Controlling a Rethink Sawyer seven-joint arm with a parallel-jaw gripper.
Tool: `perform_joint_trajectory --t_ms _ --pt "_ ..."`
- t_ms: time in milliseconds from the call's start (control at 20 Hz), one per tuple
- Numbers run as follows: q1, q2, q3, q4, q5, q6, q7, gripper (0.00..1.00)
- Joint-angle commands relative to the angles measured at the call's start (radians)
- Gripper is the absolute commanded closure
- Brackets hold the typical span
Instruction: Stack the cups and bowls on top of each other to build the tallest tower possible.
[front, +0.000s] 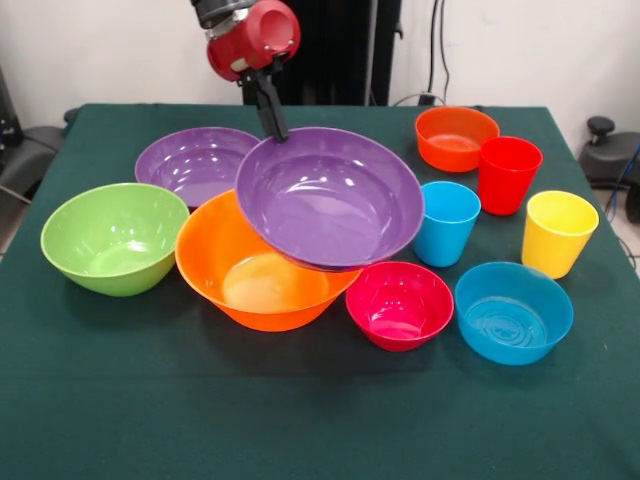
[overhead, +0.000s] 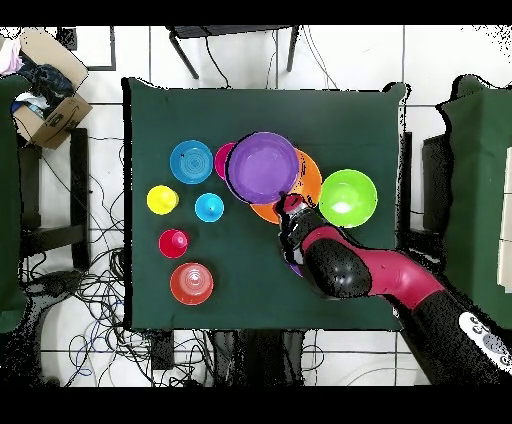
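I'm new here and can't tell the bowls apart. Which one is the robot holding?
Follow the red arm down to its gripper, shut on the rim of a purple bowl. This bowl hangs tilted over the large orange bowl. The other purple bowl sits flat on the table behind it.

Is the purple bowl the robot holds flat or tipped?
Tipped. The purple bowl hangs by its far rim from the gripper, slanting over the large orange bowl.

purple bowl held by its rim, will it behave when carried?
Purple bowl looks rigid and probably light: it keeps shape though the pincer grips only its far rim. Glossy plastic may slip. Tilted over the large orange bowl, it could swing.
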Motion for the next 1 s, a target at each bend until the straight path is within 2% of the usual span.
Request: perform_joint_trajectory --t_ms 50,1000 --pt "0.029 0.04 -0.016 0.034 -0.085 -0.036 -0.002 1.0" --pt "-0.067 0.142 0.021 -0.009 -0.144 0.03 -0.063 1.0"
